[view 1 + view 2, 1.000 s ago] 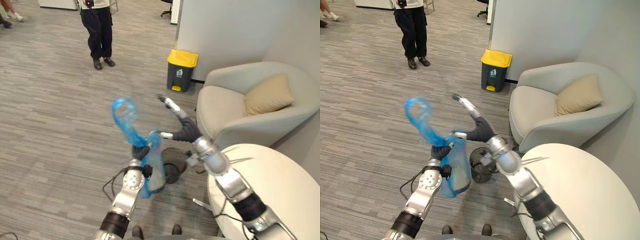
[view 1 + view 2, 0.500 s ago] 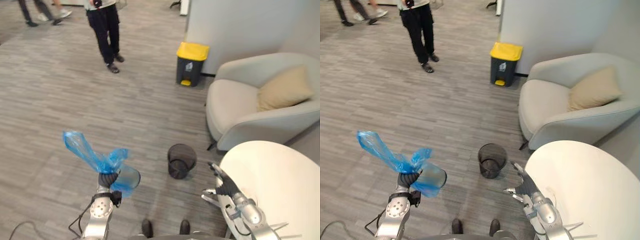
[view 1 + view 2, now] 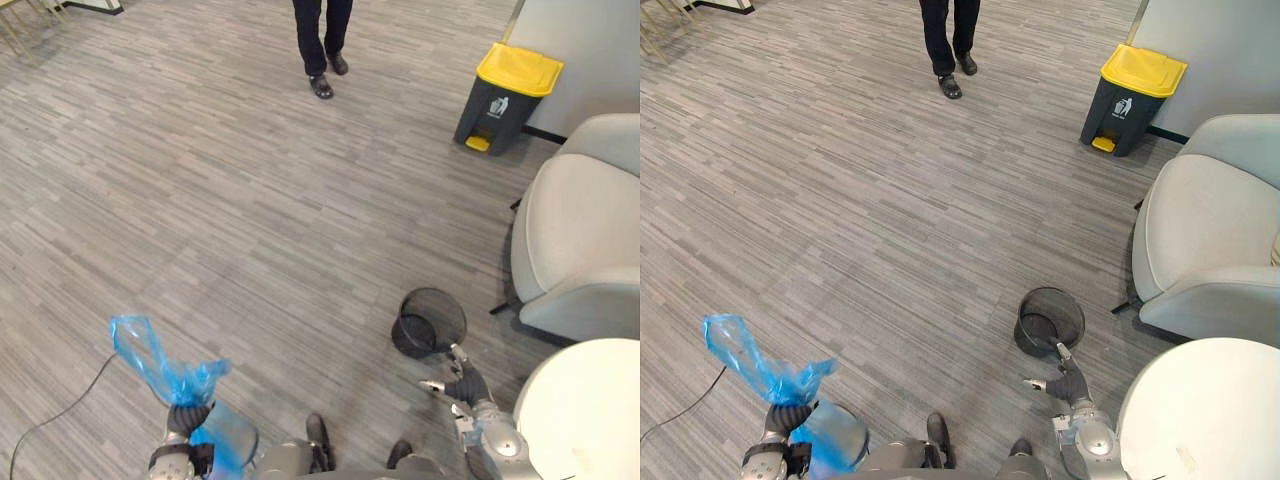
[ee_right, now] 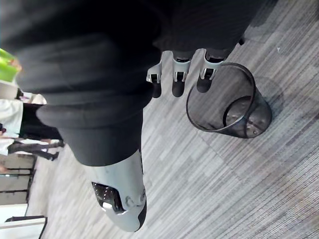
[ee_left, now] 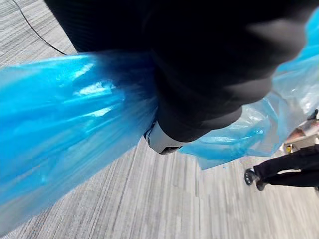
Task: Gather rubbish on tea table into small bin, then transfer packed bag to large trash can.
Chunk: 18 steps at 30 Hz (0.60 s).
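Note:
My left hand (image 3: 183,421) is low at the near left, shut on the gathered neck of a blue plastic bag (image 3: 148,352). The bag's loose top sticks up and its filled part (image 3: 830,440) hangs beside the wrist. In the left wrist view the blue film (image 5: 60,119) wraps round the hand (image 5: 199,94). My right hand (image 3: 464,385) is open and holds nothing, just in front of the small black mesh bin (image 3: 431,322), which stands on the floor and looks empty (image 4: 234,109). The large grey trash can with a yellow lid (image 3: 506,96) stands far right by the wall.
The white round tea table (image 3: 590,410) is at the near right corner. A light grey armchair (image 3: 580,230) stands behind it. A person's dark-trousered legs and shoes (image 3: 322,50) are at the far middle. Open grey wood-look floor lies between me and the trash can.
The camera has swung, so the whole scene shifted. My left hand with the blue bag has dropped lower. My right hand has sunk down beside the mesh bin.

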Tool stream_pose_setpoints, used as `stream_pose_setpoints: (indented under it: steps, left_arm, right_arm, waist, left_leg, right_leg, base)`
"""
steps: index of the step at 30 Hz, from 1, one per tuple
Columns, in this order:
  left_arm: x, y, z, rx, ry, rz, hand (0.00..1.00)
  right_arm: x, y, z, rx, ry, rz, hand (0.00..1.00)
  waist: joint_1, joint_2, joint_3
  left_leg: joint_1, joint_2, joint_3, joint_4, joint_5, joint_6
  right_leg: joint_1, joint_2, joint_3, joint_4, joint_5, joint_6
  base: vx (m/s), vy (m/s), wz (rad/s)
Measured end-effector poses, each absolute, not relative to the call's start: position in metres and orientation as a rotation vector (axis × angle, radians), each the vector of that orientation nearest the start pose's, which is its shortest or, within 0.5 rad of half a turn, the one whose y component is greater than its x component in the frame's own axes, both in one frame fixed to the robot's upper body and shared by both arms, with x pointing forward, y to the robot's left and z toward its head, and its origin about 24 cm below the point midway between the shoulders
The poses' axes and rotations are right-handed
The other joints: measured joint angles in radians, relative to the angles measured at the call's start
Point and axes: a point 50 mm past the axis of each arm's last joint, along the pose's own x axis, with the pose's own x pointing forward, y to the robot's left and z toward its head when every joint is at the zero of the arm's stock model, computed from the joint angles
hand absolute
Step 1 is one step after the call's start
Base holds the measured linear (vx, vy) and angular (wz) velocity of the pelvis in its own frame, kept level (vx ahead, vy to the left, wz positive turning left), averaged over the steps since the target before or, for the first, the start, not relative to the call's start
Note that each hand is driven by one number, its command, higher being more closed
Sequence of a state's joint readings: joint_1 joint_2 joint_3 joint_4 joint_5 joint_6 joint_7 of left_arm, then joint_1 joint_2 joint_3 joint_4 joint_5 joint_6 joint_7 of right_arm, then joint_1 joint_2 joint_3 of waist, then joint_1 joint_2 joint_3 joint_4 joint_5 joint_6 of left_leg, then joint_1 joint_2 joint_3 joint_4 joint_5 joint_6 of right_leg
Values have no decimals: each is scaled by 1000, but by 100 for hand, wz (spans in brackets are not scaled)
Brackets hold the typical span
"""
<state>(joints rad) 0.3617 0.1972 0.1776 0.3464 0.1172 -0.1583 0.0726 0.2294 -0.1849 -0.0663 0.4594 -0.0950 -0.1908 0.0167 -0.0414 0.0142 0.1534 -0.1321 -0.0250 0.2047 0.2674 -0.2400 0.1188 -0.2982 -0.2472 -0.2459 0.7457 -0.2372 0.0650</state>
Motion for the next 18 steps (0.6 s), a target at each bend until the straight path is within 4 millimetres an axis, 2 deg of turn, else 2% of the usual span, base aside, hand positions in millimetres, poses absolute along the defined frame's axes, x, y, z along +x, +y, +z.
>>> stream_pose_setpoints:
  steps: [2,4,5,6,7,8,9,10,11,12,13,14,15,16,17,18]
  left_arm:
    - [135,257,-66,338,501,262,100]
    - [147,250,-63,327,466,233,100]
    - [155,245,-61,322,444,214,100]
    - [156,245,-60,321,440,212,100]
    - [157,242,-61,317,439,198,100]
    - [155,239,-63,316,446,183,100]
    - [156,231,-66,293,454,175,100]
    - [157,223,-67,264,449,166,100]
    - [156,220,-68,251,449,168,100]
    - [153,216,-70,226,459,176,100]
    - [153,213,-71,216,459,171,100]
    - [155,212,-70,214,455,171,100]
    - [159,210,-65,213,426,165,100]
    - [161,210,-60,213,398,164,100]
    - [162,210,-59,213,389,164,100]
    - [163,208,-57,207,380,164,100]
  right_arm:
    - [157,-223,-79,-243,502,-86,0]
    - [159,-224,-78,-242,494,-101,0]
    - [158,-225,-79,-244,497,-108,0]
    - [156,-225,-79,-243,502,-108,0]
    - [153,-224,-80,-241,508,-110,0]
    - [147,-224,-83,-237,526,-113,0]
    - [147,-228,-82,-247,529,-118,0]
    - [150,-228,-78,-251,508,-117,0]
    - [152,-227,-75,-253,492,-112,0]
    - [158,-226,-68,-257,453,-109,0]
    - [161,-226,-62,-256,421,-114,0]
    - [162,-226,-60,-256,412,-116,0]
    - [167,-225,-51,-256,365,-120,0]
    - [171,-224,-43,-259,323,-122,0]
    - [172,-226,-40,-264,308,-125,0]
    - [174,-229,-37,-267,297,-144,0]
  waist:
    - [-3,-9,9]
    - [-15,7,18]
    - [-28,9,21]
    - [-29,12,23]
    - [-34,10,21]
    - [-49,-14,3]
    - [-57,8,7]
    - [-50,42,8]
    - [-50,50,10]
    - [-35,64,17]
    - [-16,58,21]
    - [-10,55,23]
    - [1,28,31]
    - [12,16,36]
    - [22,14,35]
    - [46,7,37]
  left_leg:
    - [75,-13,-33,-59,-8,-14]
    - [127,-16,-71,-98,-16,-28]
    - [172,-15,-95,-120,-28,-49]
    - [183,-15,-94,-121,-34,-60]
    - [220,-18,-91,-104,-57,-100]
    - [235,-25,-85,-31,-84,-148]
    - [227,-2,-75,35,-94,-165]
    - [170,53,-18,220,-76,-191]
    - [135,79,12,330,-43,-196]
    - [66,144,45,536,34,-175]
    - [28,184,66,659,11,-146]
    - [17,192,72,677,2,-134]
    - [-39,211,102,700,-21,-103]
    - [-103,220,111,682,-45,-94]
    - [-134,220,103,660,-50,-93]
    - [-193,218,66,586,-56,-104]
  right_leg:
    - [-59,47,-17,-73,-28,-7]
    - [-121,75,-69,-177,-20,-8]
    - [-143,104,-97,-304,45,-30]
    - [-146,110,-98,-324,62,-39]
    - [-146,118,-110,-366,135,-83]
    - [-134,120,-102,-369,233,-139]
    - [-115,126,-114,-343,214,-132]
    - [-68,150,-132,-356,189,-149]
    - [-36,170,-130,-375,167,-149]
    - [36,205,-94,-418,152,-155]
    - [116,233,-48,-463,132,-150]
    - [139,236,-38,-476,129,-150]
    - [224,234,10,-524,112,-142]
    - [279,233,61,-556,98,-143]
    - [295,230,88,-563,89,-135]
    - [313,227,154,-561,68,-121]
  base:
    - [401,2,49]
    - [506,-11,64]
    - [487,-16,77]
    - [540,-26,78]
    - [511,-62,73]
    - [646,-95,84]
    - [659,-132,52]
    - [530,-98,11]
    - [673,-99,-38]
    - [680,-55,-80]
    - [770,-50,-87]
    - [702,-29,-88]
    - [640,-10,-87]
    - [503,20,-102]
    - [489,106,-136]
    - [481,196,-156]
